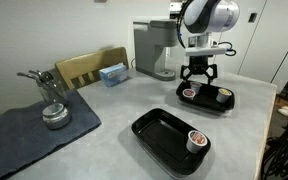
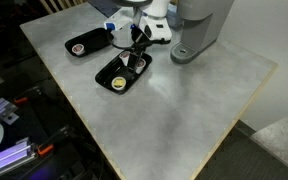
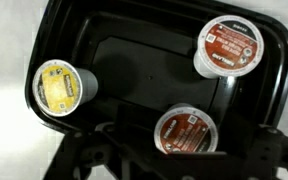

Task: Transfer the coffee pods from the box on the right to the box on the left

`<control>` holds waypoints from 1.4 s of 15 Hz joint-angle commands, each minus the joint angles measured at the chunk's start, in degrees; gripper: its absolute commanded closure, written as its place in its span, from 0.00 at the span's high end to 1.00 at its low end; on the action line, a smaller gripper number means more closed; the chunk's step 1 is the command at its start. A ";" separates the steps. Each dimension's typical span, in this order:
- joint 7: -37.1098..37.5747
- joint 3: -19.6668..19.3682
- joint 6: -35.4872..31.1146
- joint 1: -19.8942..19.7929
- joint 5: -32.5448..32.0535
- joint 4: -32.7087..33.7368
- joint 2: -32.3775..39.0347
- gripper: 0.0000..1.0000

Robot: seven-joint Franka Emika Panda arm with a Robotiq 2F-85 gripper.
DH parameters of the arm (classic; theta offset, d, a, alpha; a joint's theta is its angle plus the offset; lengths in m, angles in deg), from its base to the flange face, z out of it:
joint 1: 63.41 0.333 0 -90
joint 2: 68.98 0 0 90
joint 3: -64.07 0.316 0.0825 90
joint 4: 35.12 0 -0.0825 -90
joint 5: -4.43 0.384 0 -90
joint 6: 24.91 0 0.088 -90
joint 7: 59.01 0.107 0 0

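Observation:
Two black trays serve as the boxes. In the wrist view the tray (image 3: 54, 30) under my gripper holds three coffee pods: a yellowish one (image 3: 62, 87) at the left, a brown-red one (image 3: 229, 45) at the upper right and another brown-red one (image 3: 184, 132) low in the middle. My gripper (image 3: 184, 152) is open, its dark fingers (image 3: 84, 155) standing wide on either side of that middle pod without closing on it. In an exterior view the gripper (image 1: 199, 80) hangs just above this far tray (image 1: 224, 108). The nearer tray (image 1: 154, 135) holds one pod (image 1: 196, 138).
A grey coffee machine (image 1: 154, 50) stands behind the trays, with a blue box (image 1: 114, 72) beside it. A dark mat (image 1: 24, 135) with a metal bowl (image 1: 56, 115) covers the table's left end. The table edge (image 2: 184, 140) runs close to the trays.

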 commanded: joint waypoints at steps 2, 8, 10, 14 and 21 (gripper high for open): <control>-1.92 1.13 -0.62 -1.22 2.34 1.35 1.78 1.00; -2.03 0.79 -0.47 -1.00 1.93 2.02 2.31 1.00; -2.19 0.66 -0.51 -0.88 1.52 2.19 2.25 1.00; -2.83 0.37 -0.44 -0.73 0.68 2.62 2.45 1.00; -3.26 -0.16 -0.50 -0.67 -0.36 2.72 2.61 1.00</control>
